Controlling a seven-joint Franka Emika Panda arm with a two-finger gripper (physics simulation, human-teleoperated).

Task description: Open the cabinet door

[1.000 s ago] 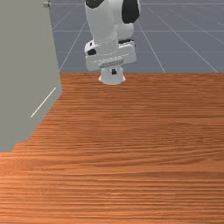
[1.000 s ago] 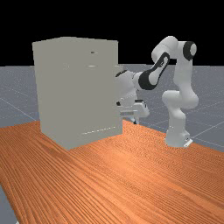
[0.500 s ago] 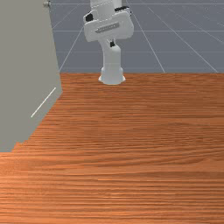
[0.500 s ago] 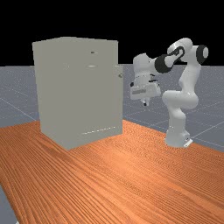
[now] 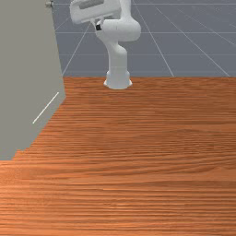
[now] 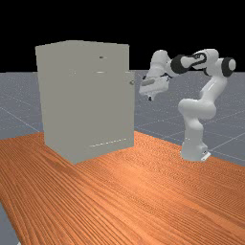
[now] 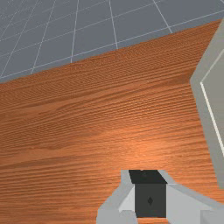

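Cabinet (image 6: 81,100) stands upright on the wood table (image 6: 143,186), on the far view's left; in the front view it runs along the left edge. Door (image 6: 131,112) is on the side toward the arm, seen nearly edge-on in the far view, looks closed. Small round knob (image 6: 132,83) sits high on it; same knob is at the top of the front view, by the cabinet's edge. Thin pale line low on the cabinet, above the table.

Gripper (image 5: 98,26) is up in the air, well above the table, near the top of the front view and to the right of the cabinet there. In the far view it hangs between the cabinet and the arm's base (image 6: 194,150), near the knob, a bit lower than it, tilted, touching nothing. Knob and gripper are apart.

Wrist view: fingers are together, dark tips (image 7: 150,192) meeting, nothing clamped between them. Cabinet's lower part and its pale line (image 7: 212,116) are off to one side of the fingers, with table wood below the tips and grey gridded floor (image 7: 92,26) past the table's edge. Arm (image 6: 198,110) is bent, base at the table's edge in the front view.
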